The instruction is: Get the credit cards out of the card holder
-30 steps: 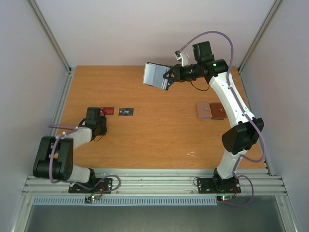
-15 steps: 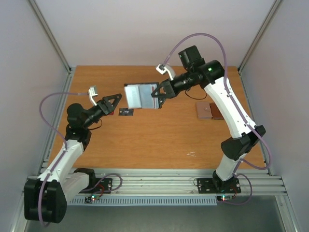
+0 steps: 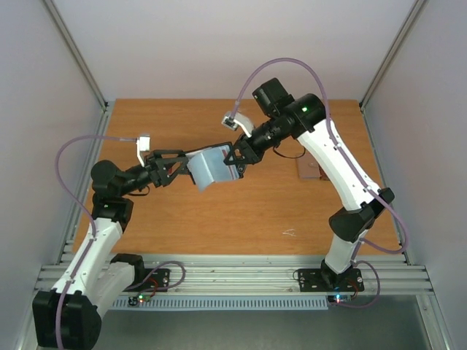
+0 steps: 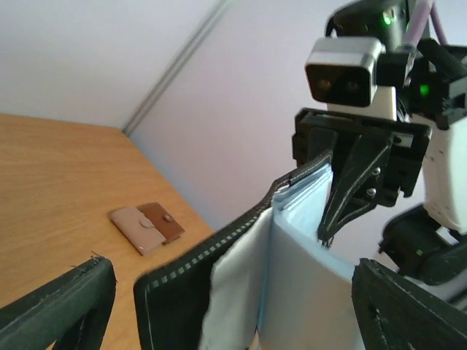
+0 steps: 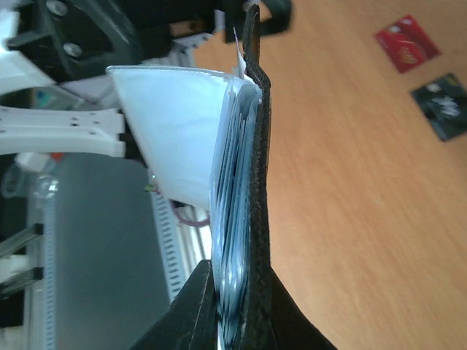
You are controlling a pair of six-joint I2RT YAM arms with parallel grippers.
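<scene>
My right gripper (image 3: 235,154) is shut on one edge of the card holder (image 3: 210,169) and holds it in the air above the middle of the table. The holder hangs open: black outside (image 5: 255,146), pale blue-grey pockets (image 4: 314,270) inside. Edges of bluish clear plastic sleeves show packed inside it, right at my right gripper (image 5: 237,321). My left gripper (image 3: 182,168) is open, and its two fingers straddle the holder's free end without closing on it (image 4: 233,306). A dark red card (image 5: 407,42) and a black card (image 5: 441,109) lie flat on the table.
A brown two-tone wallet (image 4: 146,227) lies on the table at the right, partly under my right arm (image 3: 310,169) in the top view. Grey walls close in the table at the back and on both sides.
My left arm lifted off the table by the two cards and reached right to the holder, its jaws opening. My right arm carried the holder from the back toward the middle.
</scene>
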